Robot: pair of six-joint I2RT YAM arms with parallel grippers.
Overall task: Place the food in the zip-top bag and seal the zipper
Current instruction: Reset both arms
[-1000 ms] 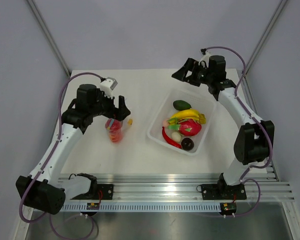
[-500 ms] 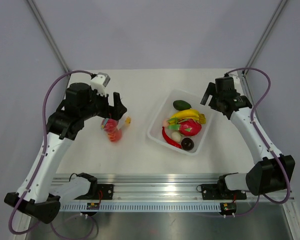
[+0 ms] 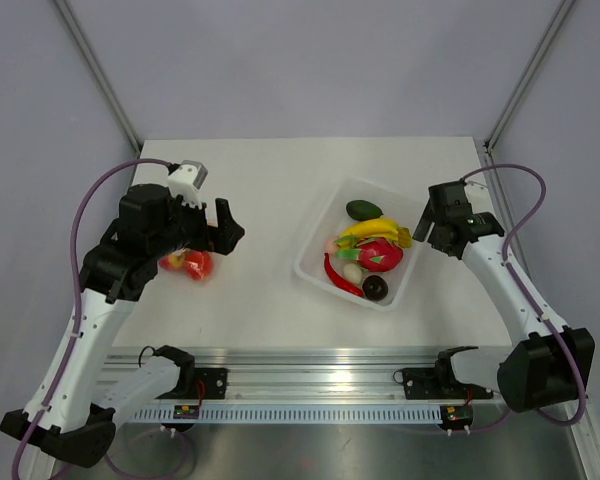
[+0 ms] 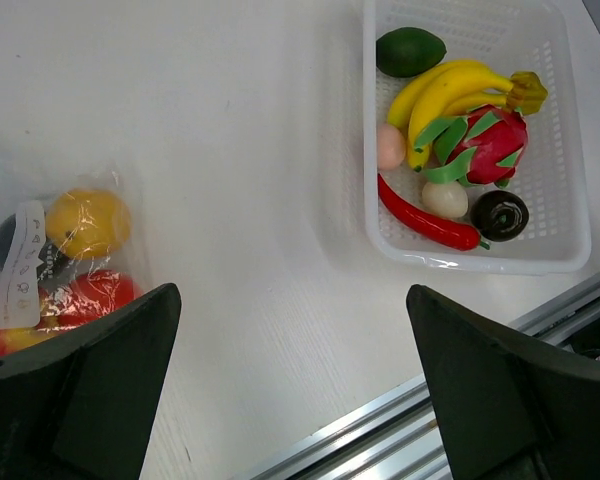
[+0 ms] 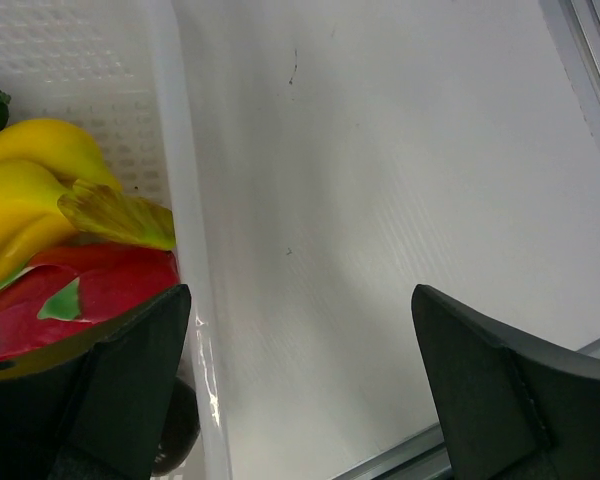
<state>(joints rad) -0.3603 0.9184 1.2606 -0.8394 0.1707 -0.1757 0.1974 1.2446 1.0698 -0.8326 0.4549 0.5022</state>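
On the tabletop point(image 3: 280, 180) we see the zip-top bag point(image 4: 55, 265) with food point(image 4: 85, 222) inside, while our left gripper point(image 4: 292, 330) and right gripper point(image 5: 300, 330) are spread wide, holding nothing.

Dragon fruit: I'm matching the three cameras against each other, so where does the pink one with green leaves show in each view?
Top external: dragon fruit right of centre, in the white tray.
Left wrist: upper right, mid-tray.
Right wrist: lower left, partly cut off by the left jaw.
Shared landmark: the yellow bananas lying against it.
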